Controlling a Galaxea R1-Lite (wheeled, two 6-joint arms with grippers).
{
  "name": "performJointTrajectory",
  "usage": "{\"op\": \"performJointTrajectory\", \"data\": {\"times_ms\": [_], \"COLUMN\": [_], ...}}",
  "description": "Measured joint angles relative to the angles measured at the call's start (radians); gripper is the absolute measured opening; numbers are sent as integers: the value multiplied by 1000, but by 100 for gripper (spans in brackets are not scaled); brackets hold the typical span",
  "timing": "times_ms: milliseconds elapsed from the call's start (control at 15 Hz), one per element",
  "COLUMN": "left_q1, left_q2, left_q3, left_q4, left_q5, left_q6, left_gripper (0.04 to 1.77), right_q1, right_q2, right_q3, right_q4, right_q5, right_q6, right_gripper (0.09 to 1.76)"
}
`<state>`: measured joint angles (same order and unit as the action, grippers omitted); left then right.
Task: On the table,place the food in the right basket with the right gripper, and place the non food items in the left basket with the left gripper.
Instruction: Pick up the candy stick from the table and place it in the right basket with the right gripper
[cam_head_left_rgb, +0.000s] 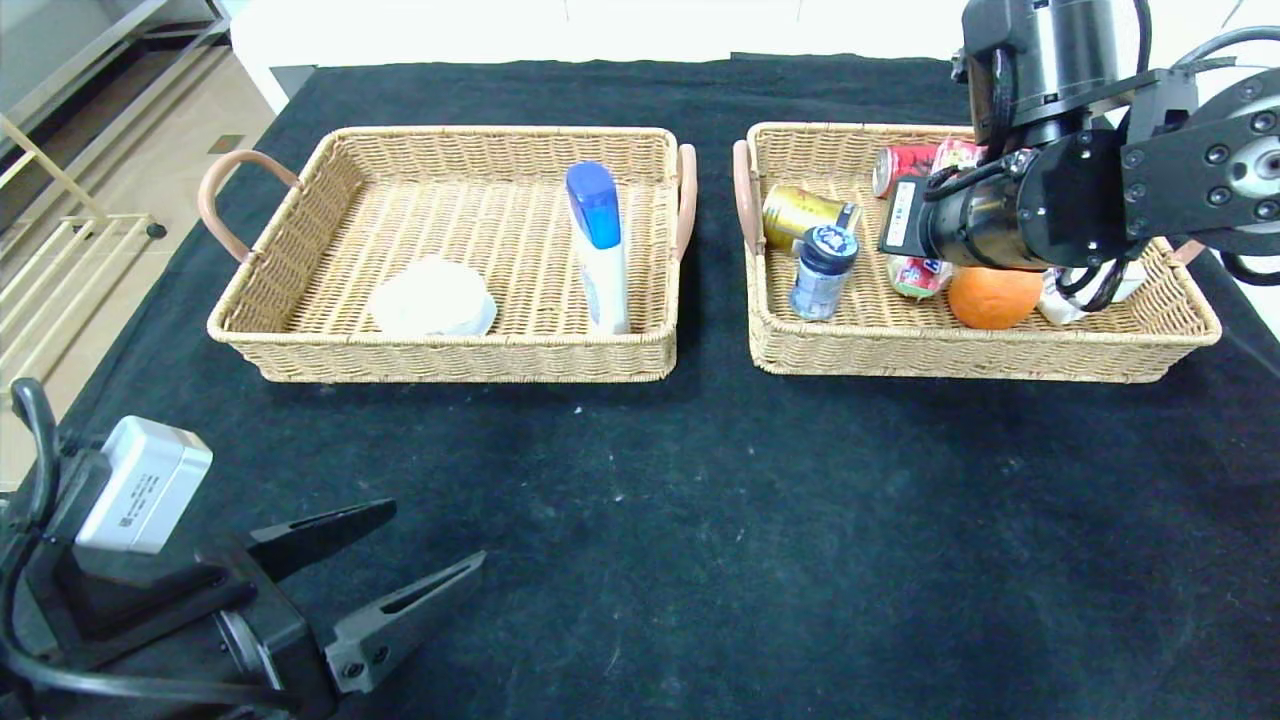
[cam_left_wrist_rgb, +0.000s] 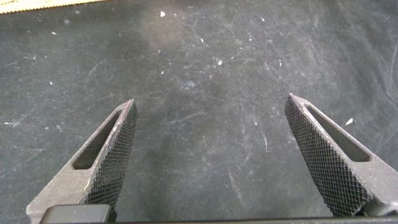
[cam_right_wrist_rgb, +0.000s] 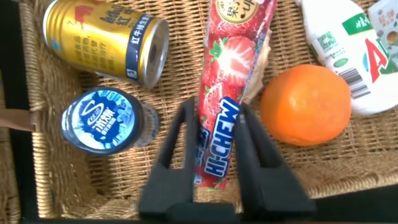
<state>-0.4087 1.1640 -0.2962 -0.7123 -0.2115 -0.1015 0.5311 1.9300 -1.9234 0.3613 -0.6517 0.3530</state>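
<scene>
At the head view's upper right, the right claw (cam_right_wrist_rgb: 214, 124) hovers above the right basket (cam_head_left_rgb: 1180, 330), its fingers flanking the red candy pack (cam_right_wrist_rgb: 227, 93); whether they grip is unclear. Lower left, the left claw (cam_head_left_rgb: 410, 545) hangs spread wide above the desk (cam_head_left_rgb: 750, 520).

Broad open room lies on the black cloth tabletop (cam_head_left_rgb: 700, 520) before both baskets. Inside the right wicker basket (cam_head_left_rgb: 1190, 325), a blue-capped bottle (cam_right_wrist_rgb: 102, 121), gold can (cam_right_wrist_rgb: 106, 40) and orange (cam_right_wrist_rgb: 305, 106) crowd the red strawberry candy pack (cam_right_wrist_rgb: 227, 93).
</scene>
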Motion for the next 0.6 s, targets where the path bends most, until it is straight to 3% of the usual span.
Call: {"op": "performJointTrajectory", "data": {"times_ms": [333,600], "left_q1": [-1,-1], "left_q2": [0,2], "left_q3": [1,3], "left_q4": [0,0], "left_q5": [-1,-1], "left_q6": [1,1], "left_gripper": [172,172], "right_q1": [1,11], "right_q2": [1,-9], "right_q3": [0,0], "right_q4": [1,4], "right_q5": [0,1], "right_q6": [-14,-13], "right_gripper": [111,135]}}
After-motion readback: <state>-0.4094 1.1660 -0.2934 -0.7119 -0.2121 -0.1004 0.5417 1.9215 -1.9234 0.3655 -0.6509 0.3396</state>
